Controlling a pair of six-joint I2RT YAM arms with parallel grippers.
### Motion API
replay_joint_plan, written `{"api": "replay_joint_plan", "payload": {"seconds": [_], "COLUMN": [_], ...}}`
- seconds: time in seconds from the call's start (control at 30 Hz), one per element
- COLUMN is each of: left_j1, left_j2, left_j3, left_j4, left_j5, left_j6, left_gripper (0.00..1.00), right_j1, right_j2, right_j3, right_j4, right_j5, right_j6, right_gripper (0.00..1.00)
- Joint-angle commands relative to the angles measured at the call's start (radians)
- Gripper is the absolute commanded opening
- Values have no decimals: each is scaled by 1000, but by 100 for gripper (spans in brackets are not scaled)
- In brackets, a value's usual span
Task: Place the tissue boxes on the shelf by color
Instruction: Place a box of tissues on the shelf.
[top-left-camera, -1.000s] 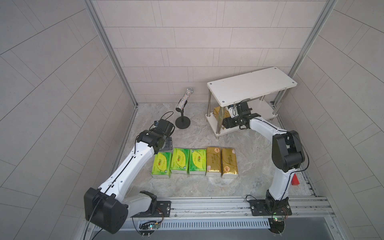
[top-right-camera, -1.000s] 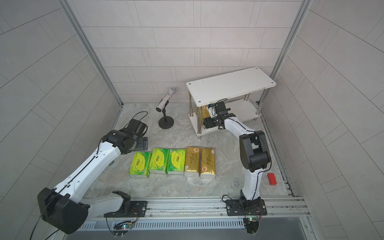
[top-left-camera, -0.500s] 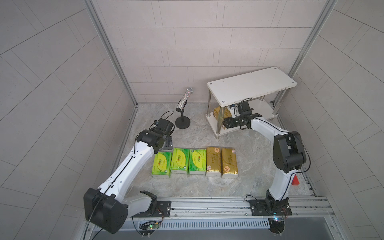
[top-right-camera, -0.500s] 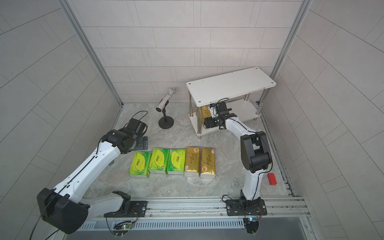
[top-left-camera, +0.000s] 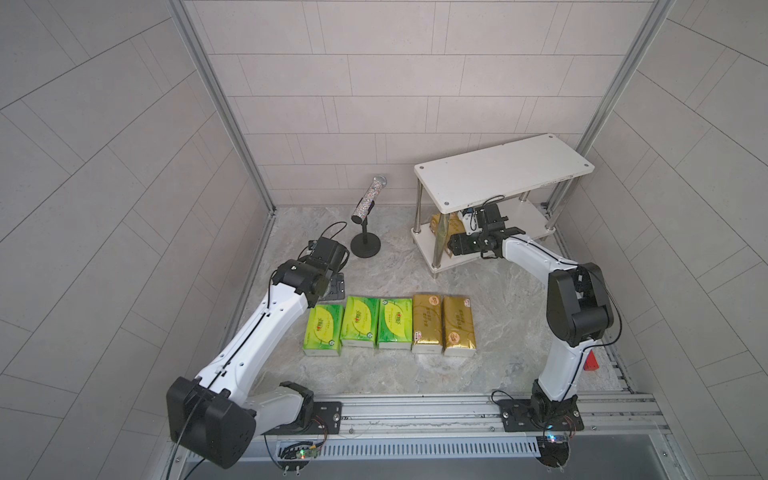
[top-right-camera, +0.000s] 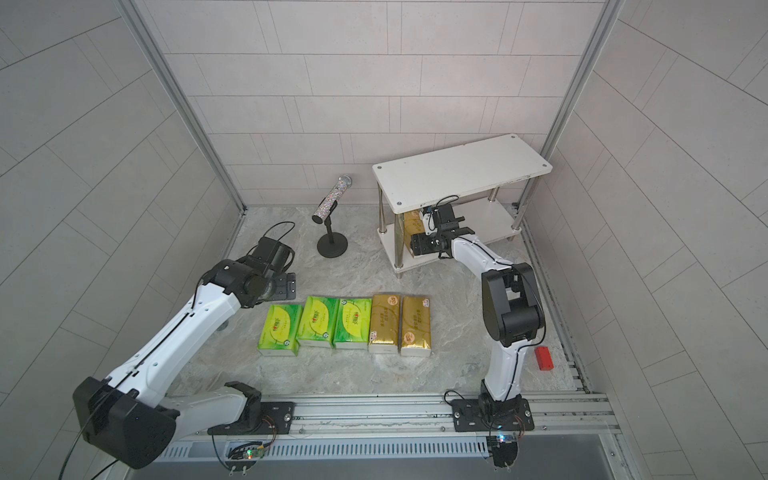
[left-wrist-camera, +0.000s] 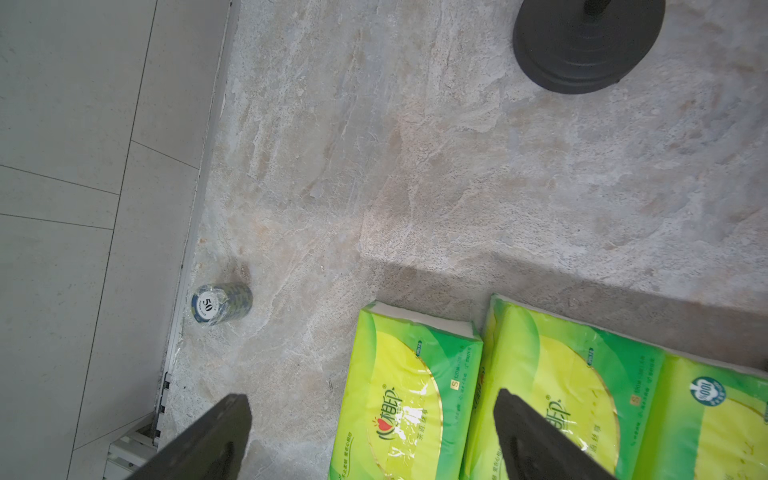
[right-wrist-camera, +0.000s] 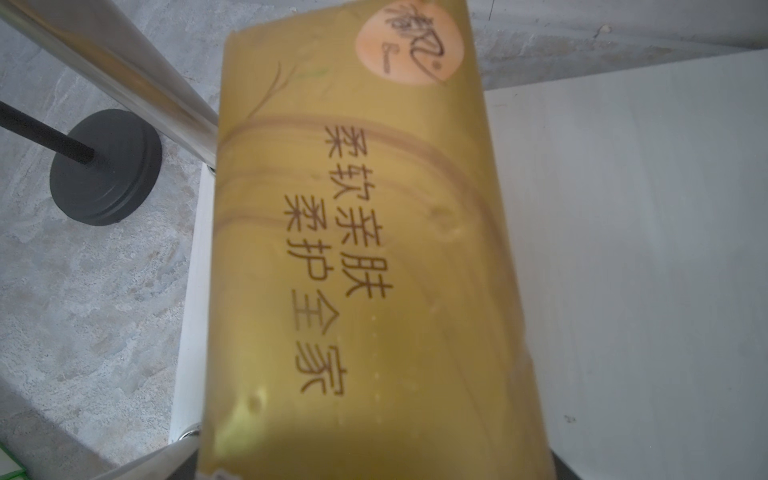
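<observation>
Three green tissue boxes (top-left-camera: 323, 330) (top-left-camera: 359, 321) (top-left-camera: 395, 323) and two gold ones (top-left-camera: 427, 323) (top-left-camera: 458, 326) lie in a row on the floor. Another gold tissue box (right-wrist-camera: 353, 249) rests at the near-left end of the shelf's lower board (right-wrist-camera: 623, 249), under the white top board (top-left-camera: 505, 170). My right gripper (right-wrist-camera: 376, 465) is shut on it, a finger at each side; in a top view it (top-left-camera: 463, 226) reaches in under the top board. My left gripper (left-wrist-camera: 371, 405) hangs open over the far end of the leftmost green box (left-wrist-camera: 407, 395).
A black-based stand (top-left-camera: 365, 245) with a glittery cylinder (top-left-camera: 368, 199) is left of the shelf. A chrome leg (right-wrist-camera: 124, 75) passes close to the held pack. A stack of poker chips (left-wrist-camera: 220, 303) sits by the left wall. A red block (top-right-camera: 543, 358) lies at the right.
My right gripper has shifted slightly to the right with the gold pack. The left arm has not moved.
</observation>
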Motion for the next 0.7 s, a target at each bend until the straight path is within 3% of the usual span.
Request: {"api": "replay_joint_plan", "payload": {"seconds": [0.0,0.43,0.67], "left_j1": [-4,-4,-4], "left_j2": [-18,-18,-25], "left_j3": [12,21,20], "left_j4": [-24,-16,-16], "left_j5": [-9,14,24], "left_j6": [8,6,10], "left_gripper": [100,100,100], "right_j1": [-3,-11,-17], "right_j2": [-22,-163,-232], "right_j3": [-9,-96,-164], "right_j4": [14,51,81], "right_j5": [2,49,60], "right_j6": [26,91,111], "right_gripper": [86,100,100]}}
